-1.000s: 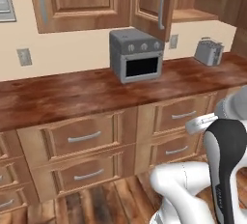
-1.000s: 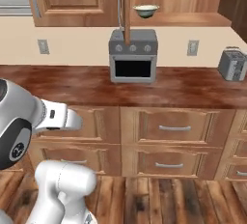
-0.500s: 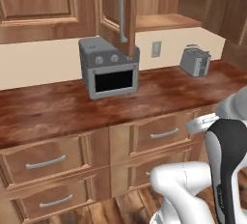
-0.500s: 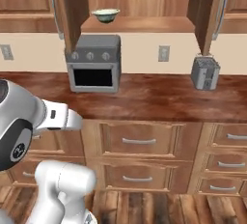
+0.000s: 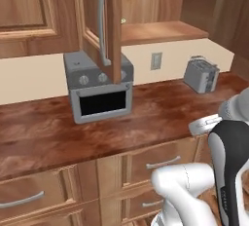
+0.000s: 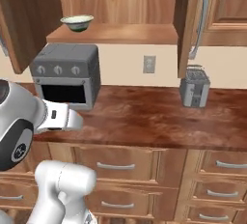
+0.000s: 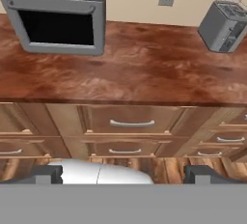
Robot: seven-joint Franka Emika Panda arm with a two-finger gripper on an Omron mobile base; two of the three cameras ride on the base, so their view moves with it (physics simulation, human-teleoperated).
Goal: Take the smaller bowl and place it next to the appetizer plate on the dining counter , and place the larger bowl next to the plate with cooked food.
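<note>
The base has driven sideways along the wall counter (image 6: pixel 159 121), so the open cabinet now sits ahead. 1 bowl (image 6: pixel 77 22) stands at the left end of its shelf (image 6: pixel 116 34), above the toaster oven (image 6: pixel 65 76). The gripper (image 7: pixel 126 174) gapes wide, holding nothing, well below it.

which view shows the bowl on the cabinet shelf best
The right base view: the bowl sits whole on the open shelf above the toaster oven. In the left base view the open cabinet door covers that end of the shelf. The hand view looks lower, at counter and drawers.
</note>
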